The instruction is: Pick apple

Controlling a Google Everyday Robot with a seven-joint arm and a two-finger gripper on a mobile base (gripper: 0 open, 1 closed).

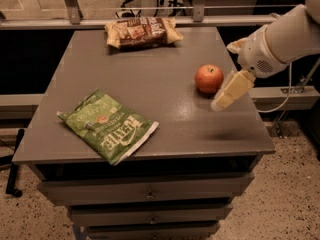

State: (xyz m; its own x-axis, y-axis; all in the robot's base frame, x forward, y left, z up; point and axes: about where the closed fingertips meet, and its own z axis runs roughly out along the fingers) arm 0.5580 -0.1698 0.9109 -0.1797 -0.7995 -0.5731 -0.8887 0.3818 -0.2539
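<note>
The apple (pixel 209 78) is small, round and red-orange with a short dark stem. It sits on the right part of the grey cabinet top (pixel 165 64). My gripper (pixel 229 91) comes in from the right on a white arm and hangs just right of and slightly in front of the apple, a little above the surface. It holds nothing that I can see.
A green chip bag (pixel 107 125) lies at the front left of the top. A brown snack bag (pixel 141 31) lies at the back centre. A metal railing (pixel 150 9) runs behind the cabinet. Drawers (pixel 147 194) are below the top.
</note>
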